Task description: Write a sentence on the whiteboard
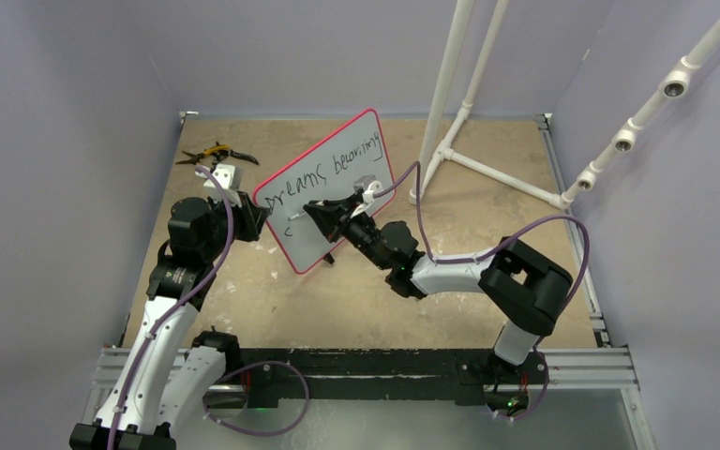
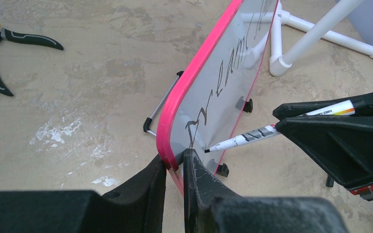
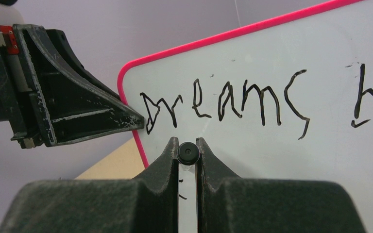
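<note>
The whiteboard (image 1: 361,150) stands tilted on the table, white with a pink rim. My left gripper (image 1: 261,217) is shut on its left rim near the upper corner, one finger on each side (image 2: 175,162). My right gripper (image 1: 314,214) is shut on a white marker (image 2: 252,136), whose black end (image 3: 188,153) sits between the fingertips (image 3: 209,160). The marker tip touches the board's face at the lower left, under the first word. The sentence (image 1: 333,169) reads "Dreams becoming" on the top line, and "Dreams" (image 3: 223,104) fills the right wrist view. A short black stroke (image 1: 291,228) starts a second line.
Yellow-and-black pliers (image 1: 214,154) lie open at the back left (image 2: 0,48). A white pipe frame (image 1: 450,122) stands behind the board (image 2: 315,34). A slanted white pipe with fittings (image 1: 656,103) crosses the upper right. Walls close in both sides.
</note>
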